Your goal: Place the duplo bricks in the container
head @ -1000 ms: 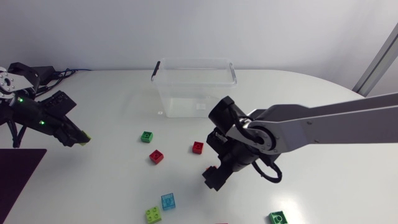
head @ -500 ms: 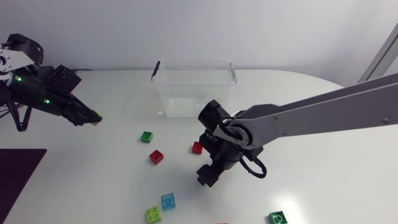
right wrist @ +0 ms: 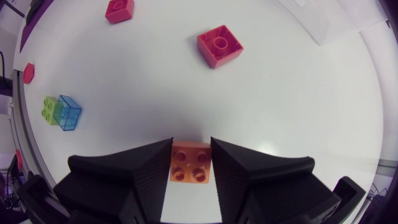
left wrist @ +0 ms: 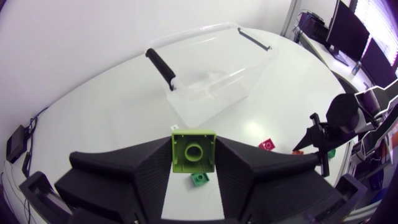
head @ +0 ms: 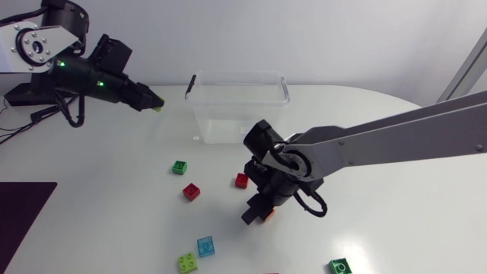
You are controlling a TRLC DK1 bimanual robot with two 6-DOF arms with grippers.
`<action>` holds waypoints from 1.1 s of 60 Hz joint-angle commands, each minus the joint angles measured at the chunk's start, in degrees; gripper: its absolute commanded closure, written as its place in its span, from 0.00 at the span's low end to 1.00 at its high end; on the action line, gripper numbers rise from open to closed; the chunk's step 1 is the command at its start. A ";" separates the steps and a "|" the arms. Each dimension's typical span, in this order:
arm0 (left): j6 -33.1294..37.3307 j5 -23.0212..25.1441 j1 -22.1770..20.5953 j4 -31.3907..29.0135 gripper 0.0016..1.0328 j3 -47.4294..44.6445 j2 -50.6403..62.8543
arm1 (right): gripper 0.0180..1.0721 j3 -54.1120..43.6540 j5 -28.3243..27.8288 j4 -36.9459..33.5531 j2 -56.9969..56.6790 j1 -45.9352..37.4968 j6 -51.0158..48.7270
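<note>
1. My left gripper point(head: 151, 102) was pinching a lime brick point(left wrist: 193, 149) between both fingers, hollow underside towards the wrist camera.
2. It hung above the table point(head: 396, 152), to the left of the container point(head: 199, 114) and near its left black handle, not over the opening.
3. My right gripper point(right wrist: 191, 148) was closed on an orange brick point(right wrist: 191, 163), studs facing the wrist camera and one finger on each side.
4. It pointed down, low over the table in front of the container. I could not tell whether the orange brick touched the surface.
5. The container was clear plastic and stood upright at the back middle of the table. I saw no bricks in it.
6. One red brick point(head: 242, 180) lay just beside the right gripper, towards the container.
7. Another red brick point(head: 191, 191) and a green brick point(head: 179, 167) lay further left, near each other.
8. A blue brick point(head: 205, 246) and a loose lime brick point(head: 187, 262) sat just beside each other at the front.
9. A second green brick point(head: 340, 266) lay at the front right, well apart.
</note>
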 commanded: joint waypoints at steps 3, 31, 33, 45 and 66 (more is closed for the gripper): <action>-6.01 -0.07 -2.82 2.68 0.64 4.65 4.30 | 0.72 0.29 0.57 -1.91 -4.35 -2.15 1.36; -13.04 -4.90 -10.56 12.18 0.64 18.36 19.60 | 0.72 9.70 1.89 -5.07 -9.45 -7.86 2.85; -13.30 -5.52 -10.73 12.26 0.64 19.94 21.09 | 0.72 10.58 2.07 -5.07 -9.45 -8.21 3.03; -13.39 -9.65 -12.40 12.18 0.61 28.73 29.53 | 0.72 16.20 2.95 -5.60 -9.18 -10.41 3.64; -14.18 -11.58 -12.05 12.35 0.05 30.14 31.29 | 0.72 25.26 2.95 -4.99 -4.96 -14.45 4.26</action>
